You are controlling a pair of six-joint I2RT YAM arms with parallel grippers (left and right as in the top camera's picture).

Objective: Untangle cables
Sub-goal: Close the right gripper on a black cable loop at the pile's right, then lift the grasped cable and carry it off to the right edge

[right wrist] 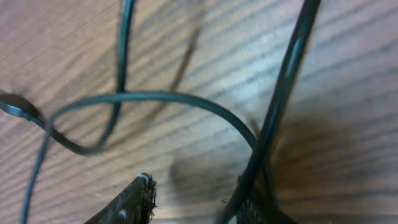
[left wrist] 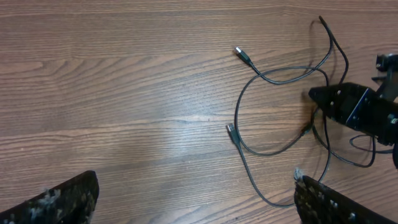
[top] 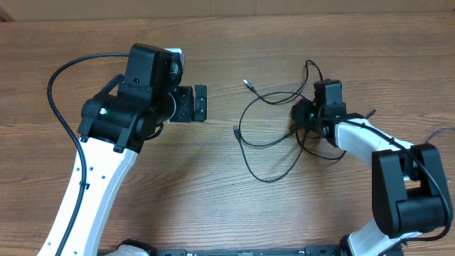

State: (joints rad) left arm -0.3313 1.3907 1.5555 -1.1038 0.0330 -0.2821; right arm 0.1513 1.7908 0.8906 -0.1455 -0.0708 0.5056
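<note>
Well off to the left of the cables (left wrist: pixel 280 81), above the wooden table (top: pixel 178 185), holds the left gripper (top: pixel 201 104) spread to its widest with nothing between the fingers (left wrist: pixel 56 199), two loose plug ends (left wrist: pixel 231 129) lying out ahead of its fingertips. Further right, has the thin black cables looping and crossing into a tangle right at the tip of the right gripper (top: pixel 300 117). Shows those jaws partly apart, one cable running down between them close against one finger (right wrist: pixel 264 214), wood visible in the gap, no pinch seen.
</note>
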